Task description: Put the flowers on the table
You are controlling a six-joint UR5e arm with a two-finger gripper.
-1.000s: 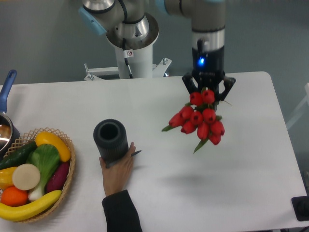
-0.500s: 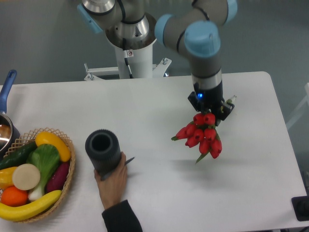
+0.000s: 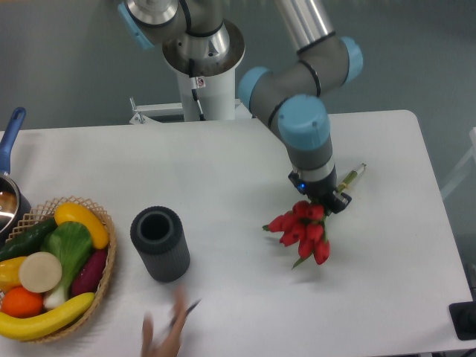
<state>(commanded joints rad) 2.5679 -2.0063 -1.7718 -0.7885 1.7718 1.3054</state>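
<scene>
The flowers [image 3: 301, 228], a bunch of red tulips with green leaves, hang low over the white table [image 3: 245, 297], right of centre. Whether the blossoms touch the tabletop I cannot tell. My gripper [image 3: 321, 198] points down just behind the blossoms and is shut on the flowers partway along their stems. A bit of stem [image 3: 351, 178] sticks out to the upper right of the wrist.
A dark ribbed cylinder vase [image 3: 159, 243] stands upright left of centre. A wicker basket of fruit and vegetables [image 3: 52, 268] sits at the left edge, with a pot [image 3: 9, 195] behind it. A blurred human hand [image 3: 165, 336] is at the front edge.
My gripper has dropped lower and tilted, carrying the flowers down toward the tabletop. The human hand has let go of the vase and pulled back to the front edge.
</scene>
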